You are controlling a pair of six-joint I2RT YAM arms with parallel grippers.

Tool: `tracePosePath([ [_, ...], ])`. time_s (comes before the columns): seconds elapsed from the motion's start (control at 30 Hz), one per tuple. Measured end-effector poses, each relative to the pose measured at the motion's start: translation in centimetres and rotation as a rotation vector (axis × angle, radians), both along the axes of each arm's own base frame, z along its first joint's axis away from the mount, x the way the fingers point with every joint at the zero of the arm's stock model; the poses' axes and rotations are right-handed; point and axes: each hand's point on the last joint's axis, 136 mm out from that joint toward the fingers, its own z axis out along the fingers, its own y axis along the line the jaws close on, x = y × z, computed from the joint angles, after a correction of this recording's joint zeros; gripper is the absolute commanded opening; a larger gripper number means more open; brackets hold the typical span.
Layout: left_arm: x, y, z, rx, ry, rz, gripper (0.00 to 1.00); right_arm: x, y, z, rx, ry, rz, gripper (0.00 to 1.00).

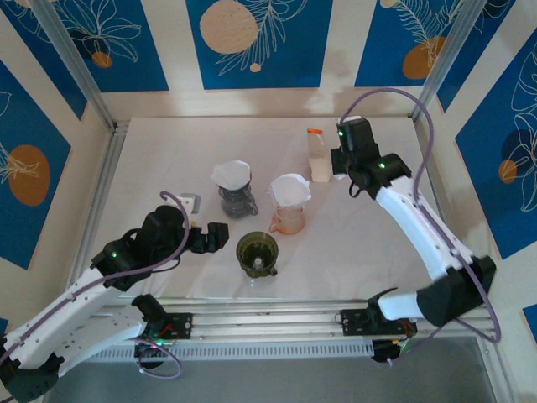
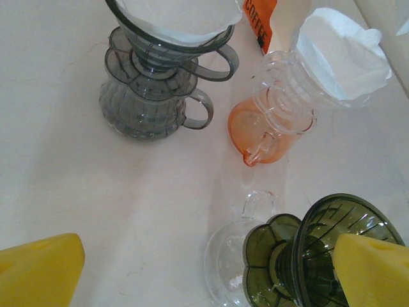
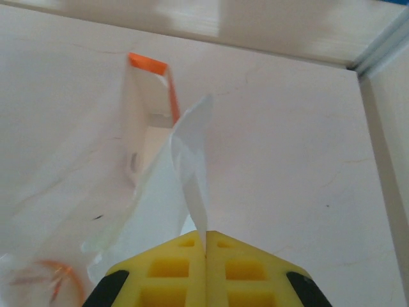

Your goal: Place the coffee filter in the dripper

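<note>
A robotics lab test cell: aluminium frame posts (image 1: pixel 74 63) box in a white tabletop (image 1: pixel 168 151), backed by blue panels (image 1: pixel 277 50) (printed leaves, orange circles), with a mounting rail (image 1: pixel 268 319) in front.

Drippers, 3: grey dripper (image 1: pixel 237 201), orange dripper (image 1: pixel 289 220), green dripper (image 1: pixel 257 252). Paper filters, 3: first filter (image 1: pixel 231 174), second filter (image 1: pixel 290 189), third filter (image 3: pixel 190 166). Filter packet (image 1: pixel 317 155), 1.
</note>
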Motion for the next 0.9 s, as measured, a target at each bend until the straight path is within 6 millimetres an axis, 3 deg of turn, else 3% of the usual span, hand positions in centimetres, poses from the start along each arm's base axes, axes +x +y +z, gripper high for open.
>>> tracePosePath([
  [0.17,-0.2,0.2,0.3,-0.007,-0.015,-0.004,1.00,-5.7,3.7,4.0,0.148,0.006,0.188,0.00],
  [0.3,-0.2,0.2,0.4,-0.004,-0.022,-0.009,1.00,-9.5,7.5,5.8,0.261,0.101,0.351,0.00],
  [0.47,-0.3,0.3,0.6,-0.001,-0.038,-0.018,1.00,-14.2,12.0,4.8,0.343,0.350,0.499,0.00],
  [0.6,-0.5,0.5,1.1,-0.014,-0.053,-0.019,1.00,-16.5,15.0,3.4,0.349,0.547,0.548,0.00],
  [0.9,-0.9,0.4,-0.1,0.006,-0.042,-0.047,1.00,-19.6,18.2,1.8,0.319,0.827,0.554,0.00],
])
